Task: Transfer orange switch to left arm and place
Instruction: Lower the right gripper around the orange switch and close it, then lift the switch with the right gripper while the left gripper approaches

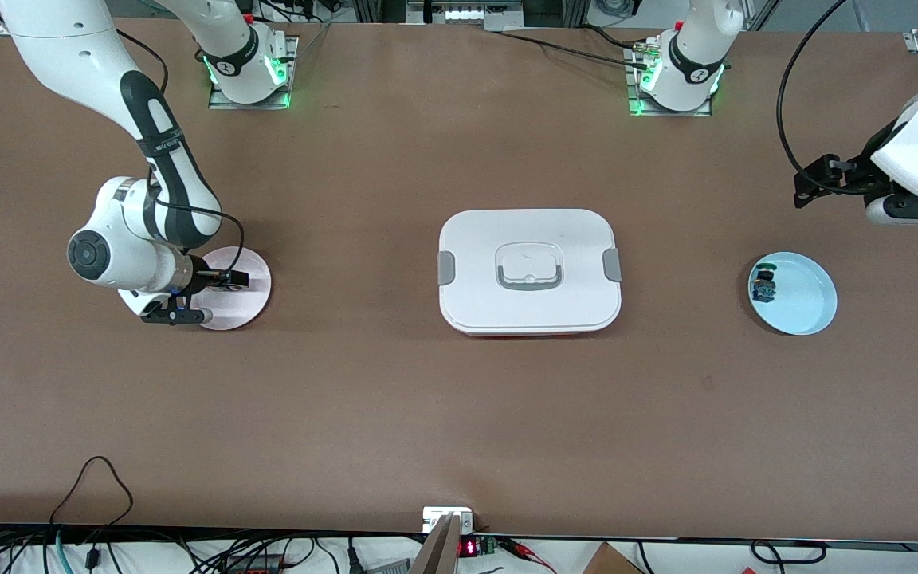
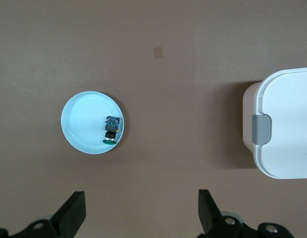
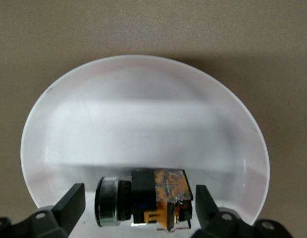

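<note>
My right claw (image 1: 224,279) is down low over the pink plate (image 1: 256,299) at the right arm's end of the table (image 1: 347,399). Its fingers (image 3: 70,201) stand spread wide apart, one on each side of the orange switch (image 3: 153,201), and neither touches it. The orange switch lies on its side in the pink plate, near the rim, its silver-ringed cap end pointing toward one finger and its orange-marked body toward the other. From the front camera my wrist covers most of the switch, so only the right wrist view shows it clearly.

The box (image 1: 529,271) sits closed in the middle of the table, well apart from both plates, its grey latches on the two short sides and a thin red edge showing at the bottom nearest the front camera.

My left claw (image 2: 141,208) hangs in the air at the left arm's end of the table, waiting, over bare table beside the blue plate (image 1: 806,307). Its fingers (image 2: 74,210) are also opened wide and hold nothing. In the blue plate lies the green-topped switch (image 1: 764,285), on its side close to the rim on the box's side of the plate.
</note>
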Tool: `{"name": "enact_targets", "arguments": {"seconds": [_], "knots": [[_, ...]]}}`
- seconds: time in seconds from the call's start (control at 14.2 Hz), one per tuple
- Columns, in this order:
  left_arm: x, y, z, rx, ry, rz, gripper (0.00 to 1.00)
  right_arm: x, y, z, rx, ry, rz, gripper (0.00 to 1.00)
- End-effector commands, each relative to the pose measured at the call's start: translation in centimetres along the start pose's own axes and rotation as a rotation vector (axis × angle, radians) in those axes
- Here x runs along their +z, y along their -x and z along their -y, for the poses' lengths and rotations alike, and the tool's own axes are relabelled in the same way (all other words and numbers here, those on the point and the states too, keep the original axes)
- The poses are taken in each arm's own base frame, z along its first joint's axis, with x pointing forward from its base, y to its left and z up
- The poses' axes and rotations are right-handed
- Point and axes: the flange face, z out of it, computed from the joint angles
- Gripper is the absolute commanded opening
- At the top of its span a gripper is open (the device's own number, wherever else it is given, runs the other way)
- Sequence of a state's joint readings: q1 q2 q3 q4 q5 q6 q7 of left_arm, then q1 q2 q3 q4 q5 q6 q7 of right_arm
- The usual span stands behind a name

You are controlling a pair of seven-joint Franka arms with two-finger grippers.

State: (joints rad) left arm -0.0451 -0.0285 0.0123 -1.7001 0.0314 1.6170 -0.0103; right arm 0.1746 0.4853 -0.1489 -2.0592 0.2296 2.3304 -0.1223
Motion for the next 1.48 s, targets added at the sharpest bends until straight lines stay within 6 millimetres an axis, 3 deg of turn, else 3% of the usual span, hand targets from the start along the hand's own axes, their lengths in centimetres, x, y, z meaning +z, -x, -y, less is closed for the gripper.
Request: {"name": "enact_targets", "arguments": {"seconds": [0.0, 0.14, 0.49, 0.71, 0.92, 1.41], "knots": [[-0.7, 0.1, 0.2, 0.018, 0.007, 0.001, 1.0, 0.2, -0.2, 0.5, -0.015, -0.013, -0.009, 0.88], [-0.7, 0.1, 0.2, 0.018, 0.007, 0.001, 1.0, 0.2, -0.1, 0.5, -0.017, -0.014, -0.005, 0.69], [-0.7, 0.1, 0.2, 0.018, 0.007, 0.001, 1.0, 0.1, -0.1, 0.5, -0.015, -0.016, -0.003, 0.39], [-0.7, 0.1, 0.2, 0.018, 0.007, 0.001, 1.0, -0.8, -0.4, 0.5, -0.122, -0.018, -0.019, 0.22], [-0.6, 0.1, 0.2, 0.018, 0.007, 0.004, 1.0, -1.6, -0.5, 0.7, -0.137, -0.018, -0.031, 0.15], [-0.6, 0.1, 0.2, 0.017, 0.007, 0.004, 1.0, -8.2, -1.4, 2.9, -0.186, -0.054, -0.04, 0.02]]}}
